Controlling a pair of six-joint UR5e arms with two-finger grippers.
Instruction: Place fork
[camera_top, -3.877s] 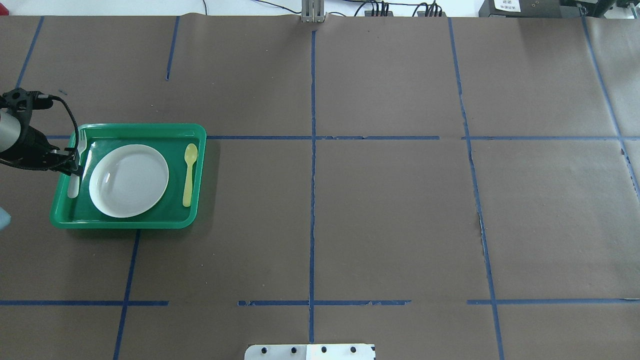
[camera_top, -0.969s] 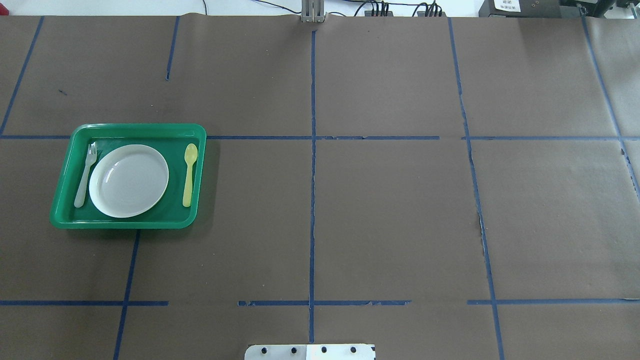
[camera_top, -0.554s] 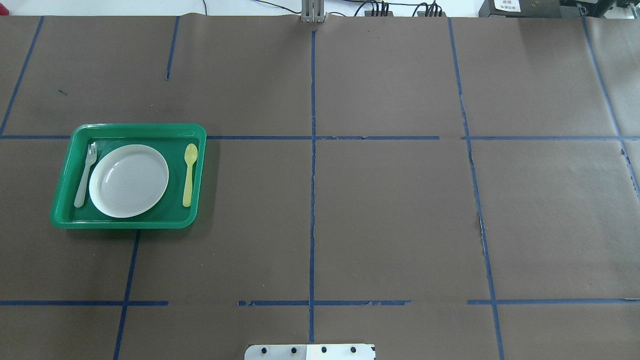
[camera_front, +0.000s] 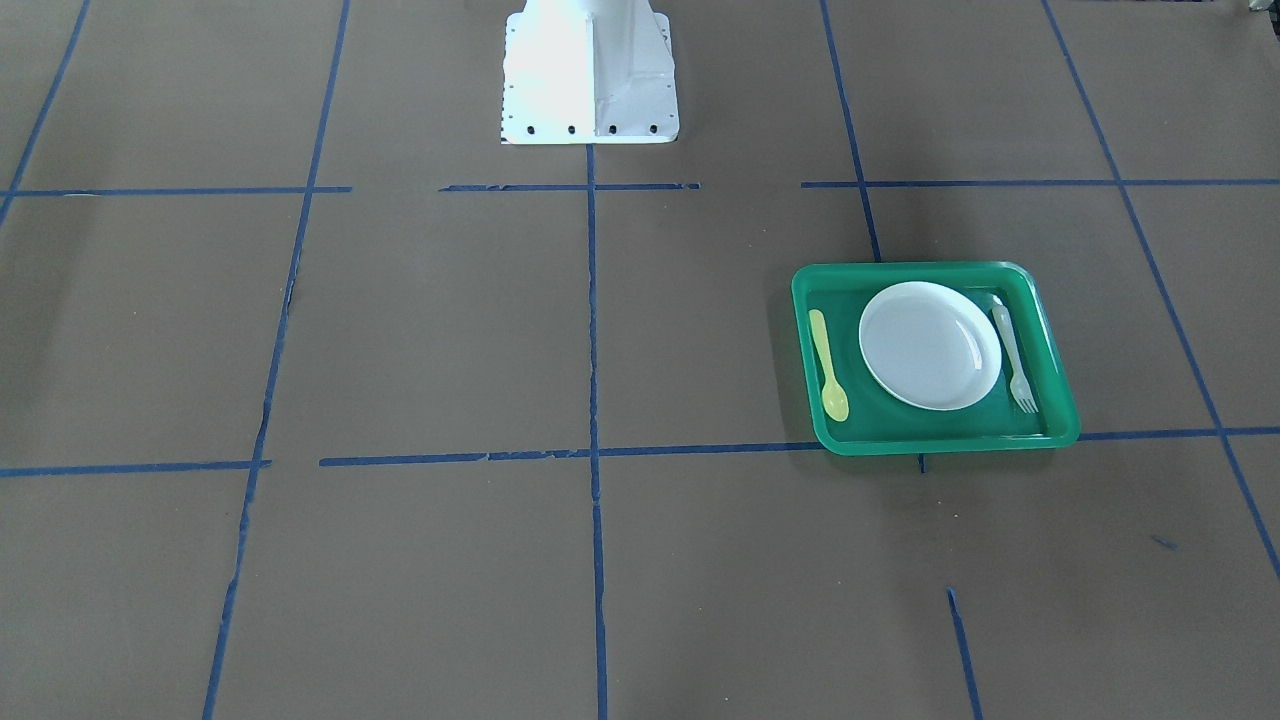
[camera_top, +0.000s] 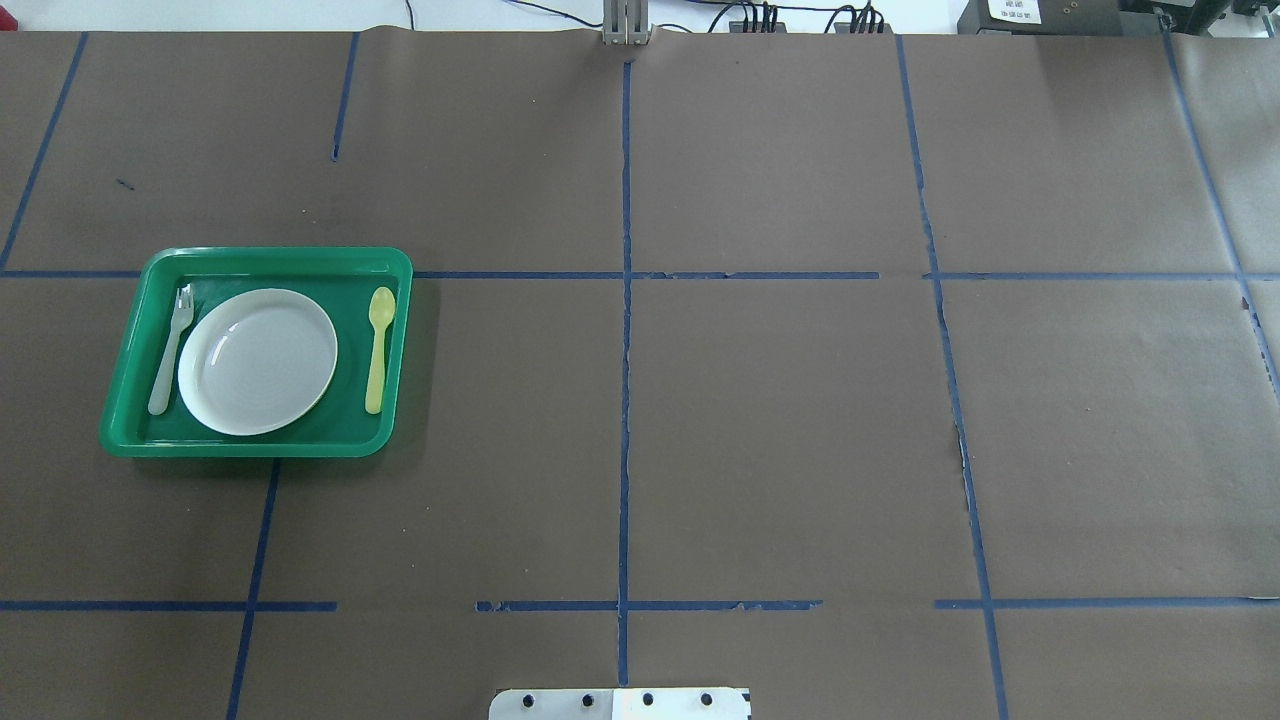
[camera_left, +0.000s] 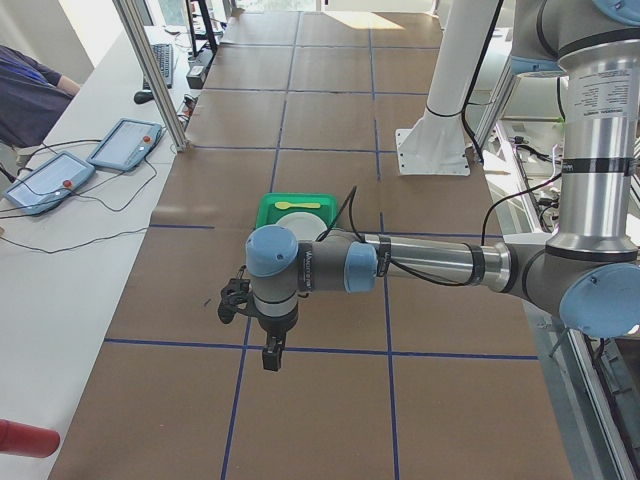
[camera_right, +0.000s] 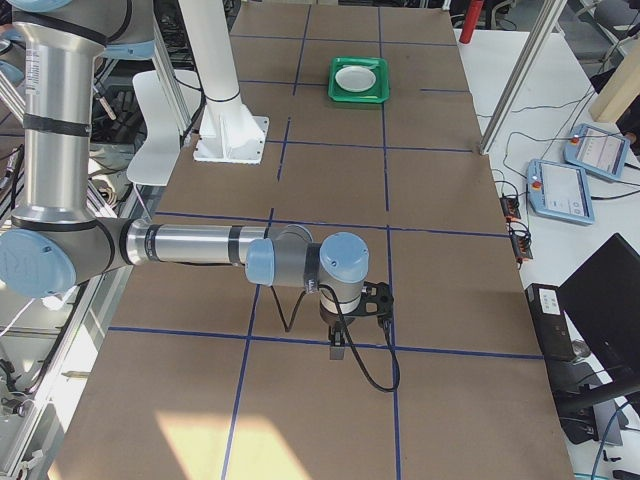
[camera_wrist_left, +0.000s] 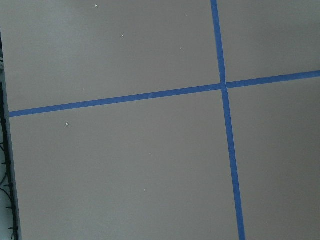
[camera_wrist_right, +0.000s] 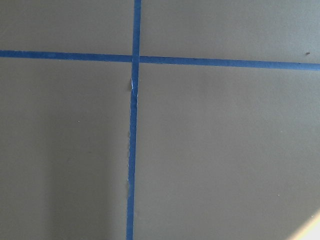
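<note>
The pale grey fork (camera_top: 169, 351) lies flat in the green tray (camera_top: 270, 256), left of the white plate (camera_top: 258, 361), with its tines pointing away from the robot. It also shows in the front-facing view (camera_front: 1012, 358), right of the plate (camera_front: 930, 345). No gripper is near it. My left gripper (camera_left: 270, 356) hangs over bare table beyond the tray's end. My right gripper (camera_right: 337, 352) hangs over the far right of the table. I cannot tell whether either is open or shut. Both wrist views show only brown paper and blue tape.
A yellow spoon (camera_top: 377, 349) lies in the tray right of the plate. The robot's white base plate (camera_front: 588, 75) stands at the table's middle edge. Blue tape lines cross the brown paper. Tablets (camera_left: 95, 155) and cables lie on the operators' bench.
3.9 s ago my left gripper was at the fork in the tray. It has since left the overhead view and the fork lies free beside the plate. Nothing has moved in the last second.
</note>
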